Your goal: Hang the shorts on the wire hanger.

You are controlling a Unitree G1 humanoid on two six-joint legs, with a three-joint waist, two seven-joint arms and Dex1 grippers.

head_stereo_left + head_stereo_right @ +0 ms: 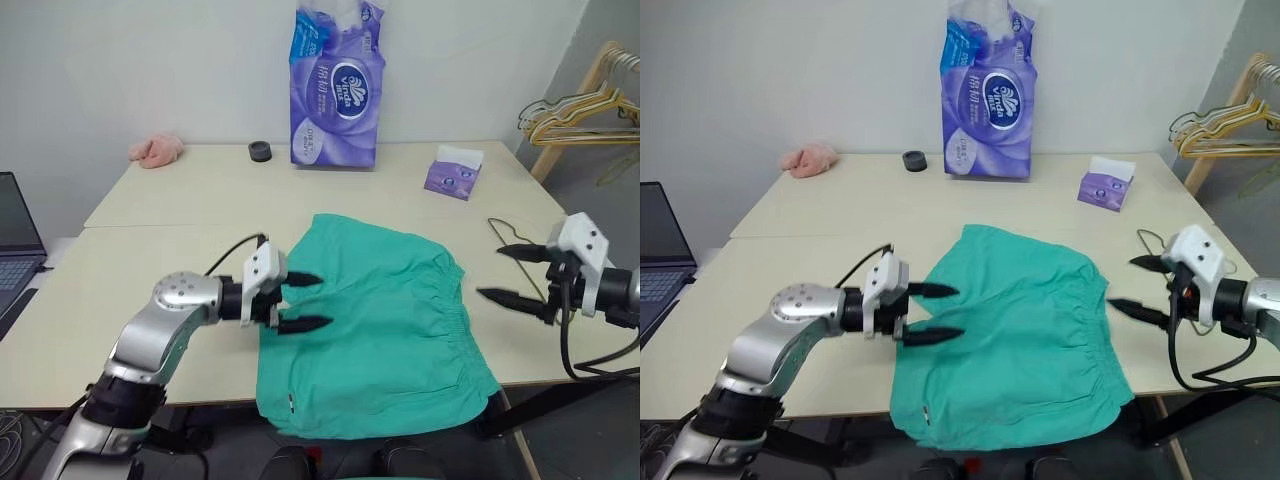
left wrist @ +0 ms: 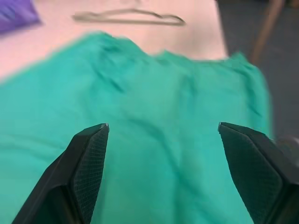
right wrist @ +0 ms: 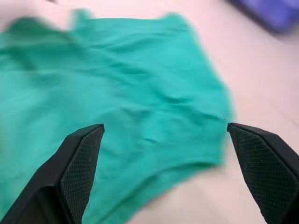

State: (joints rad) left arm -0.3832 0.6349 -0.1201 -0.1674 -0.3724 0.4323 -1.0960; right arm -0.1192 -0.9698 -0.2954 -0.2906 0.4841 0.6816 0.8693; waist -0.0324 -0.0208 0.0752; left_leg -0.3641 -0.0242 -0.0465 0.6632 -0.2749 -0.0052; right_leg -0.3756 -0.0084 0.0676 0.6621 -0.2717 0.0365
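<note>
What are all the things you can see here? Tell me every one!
shorts: one, teal-green, flat on the table's near part, one edge hanging over the front.
wire hanger: one, thin olive-gold, on the table beside the shorts' waistband.
table: one, cream.
tissue pack: one, purple, standing at the back.
tissue box: one, small, purple, back right.
pink cloth: one, back left.
black round thing: one, beside the tissue pack.
laptop: one, dark, far left.
hanger bunch: several, on a wooden rack, right.
left gripper: open, over the shorts.
right gripper: open, above the table's right edge.
</note>
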